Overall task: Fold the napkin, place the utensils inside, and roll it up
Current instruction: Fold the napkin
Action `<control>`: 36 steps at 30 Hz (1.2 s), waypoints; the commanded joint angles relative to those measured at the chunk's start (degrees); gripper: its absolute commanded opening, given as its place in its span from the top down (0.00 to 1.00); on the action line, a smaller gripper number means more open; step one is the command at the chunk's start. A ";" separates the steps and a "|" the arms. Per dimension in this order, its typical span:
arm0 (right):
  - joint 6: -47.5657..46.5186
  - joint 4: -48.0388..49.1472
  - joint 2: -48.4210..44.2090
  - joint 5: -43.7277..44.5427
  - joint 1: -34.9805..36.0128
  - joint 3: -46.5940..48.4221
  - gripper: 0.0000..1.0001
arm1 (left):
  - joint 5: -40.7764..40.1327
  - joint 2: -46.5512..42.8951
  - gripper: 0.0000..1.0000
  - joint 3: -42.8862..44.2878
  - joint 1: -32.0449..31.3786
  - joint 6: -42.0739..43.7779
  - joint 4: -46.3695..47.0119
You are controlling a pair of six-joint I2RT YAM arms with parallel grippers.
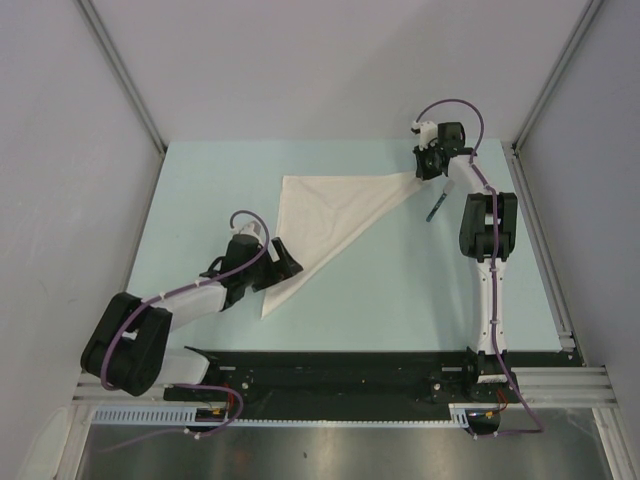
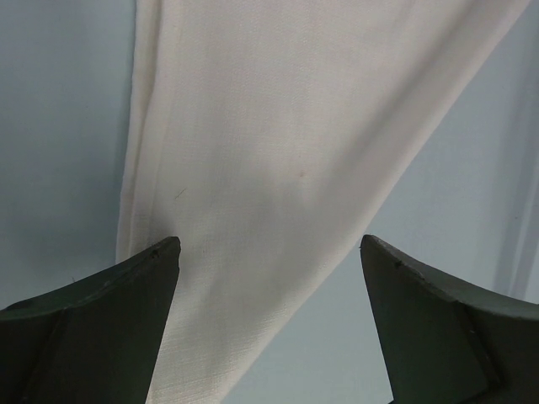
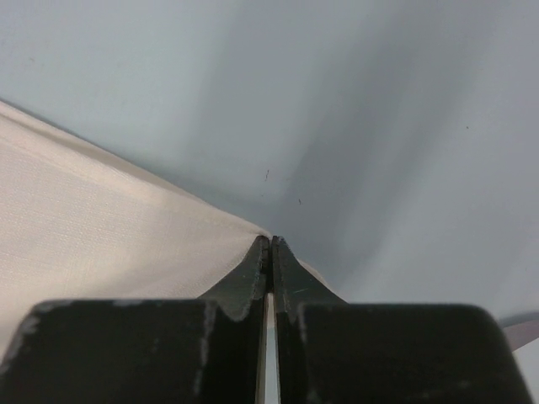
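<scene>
The right jaws are pressed together on the far right corner of the napkin (image 3: 109,227). In the right wrist view a thin sliver of white cloth shows in the slit between the dark fingers (image 3: 232,290), and the corner's tip peeks out just past them. The left jaws stand spread wide. Their two fingers (image 2: 101,324) sit either side of the narrow near-left part of the cloth, which runs beneath the gap. I cannot tell whether the fingertips touch the fabric.

The napkin lies flat on the pale blue bench (image 1: 400,300), folded into a triangle. Its square corner is at the far left. The long folded edge runs aslant from the pinched far right corner down to a slim tip at the near left, beside the left arm (image 1: 190,300).

The knife (image 1: 435,206), slim and dark, lies on bare bench just near of the right jaws. It is right of the napkin's corner, apart from the cloth and close beside the right arm (image 1: 487,228).
</scene>
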 commanded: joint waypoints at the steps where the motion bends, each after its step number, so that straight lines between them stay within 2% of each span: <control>1: 0.43 2.14 0.54 2.32 -0.75 2.02 0.96 | -0.39 -0.84 0.06 -1.47 -0.71 -0.95 -3.55; 8: 0.34 1.61 0.45 2.24 -0.75 1.93 0.93 | -0.83 -2.07 0.06 -0.77 -0.79 -0.51 -4.69; 12: 0.43 1.70 -0.60 2.41 -0.75 2.02 0.87 | -1.70 -4.52 0.06 0.81 -0.79 0.37 -7.06; 18: 1.74 1.61 -3.94 0.22 -0.75 1.49 0.54 | -2.85 -7.51 0.05 6.43 -0.88 4.49 -13.74; 19: 2.27 1.61 -5.60 -0.31 -0.75 1.05 0.45 | -3.20 -8.30 0.06 7.66 -0.79 5.37 -15.14; 25: 7.80 4.68 -13.07 2.13 -0.83 -4.13 0.27 | -5.31 -11.21 0.04 17.24 -0.71 12.32 -24.11; 32: 23.52 0.56 -17.48 9.79 -3.73 -7.82 0.22 | -0.39 -10.15 0.02 29.27 1.75 21.11 -34.22; 36: 29.42 -0.50 -21.34 14.09 -4.70 -16.94 0.23 | 0.40 -11.64 0.00 31.49 6.83 26.29 -35.90</control>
